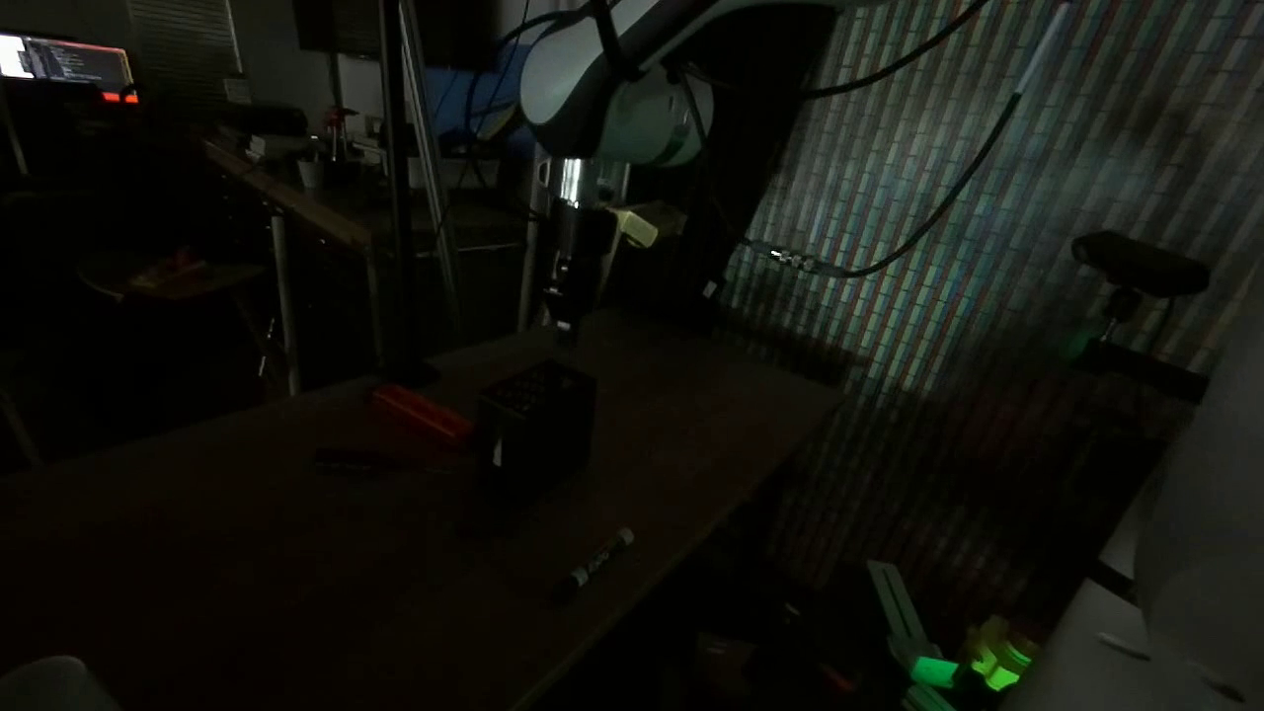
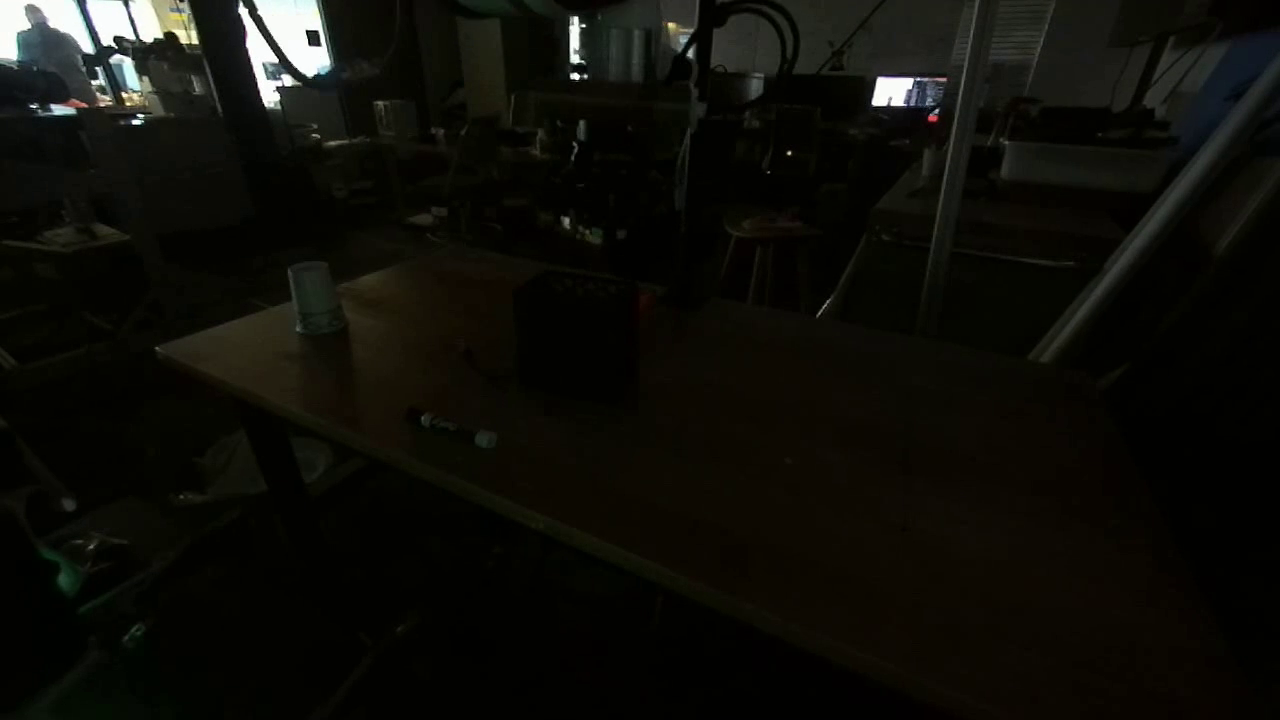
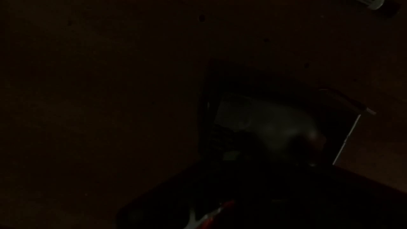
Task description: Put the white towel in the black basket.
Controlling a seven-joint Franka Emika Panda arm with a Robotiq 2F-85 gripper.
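The scene is very dark. The black basket (image 1: 538, 430) stands on the wooden table, and it also shows in an exterior view (image 2: 577, 340). In the wrist view the basket rim (image 3: 347, 139) surrounds a pale, blurred cloth, seemingly the white towel (image 3: 270, 117), within its outline. The towel does not show in either exterior view. My gripper (image 1: 566, 331) points down just above and behind the basket in an exterior view. Nothing is seen hanging from it there. Its fingers are lost in the dark of the wrist view, so their opening cannot be made out.
A marker (image 1: 597, 565) lies near the table edge (image 2: 540, 522). A red object (image 1: 423, 415) and a dark item (image 1: 355, 459) lie beside the basket. A pale cup (image 2: 317, 298) stands at the table's end. A thin cable (image 3: 353, 101) lies near the basket.
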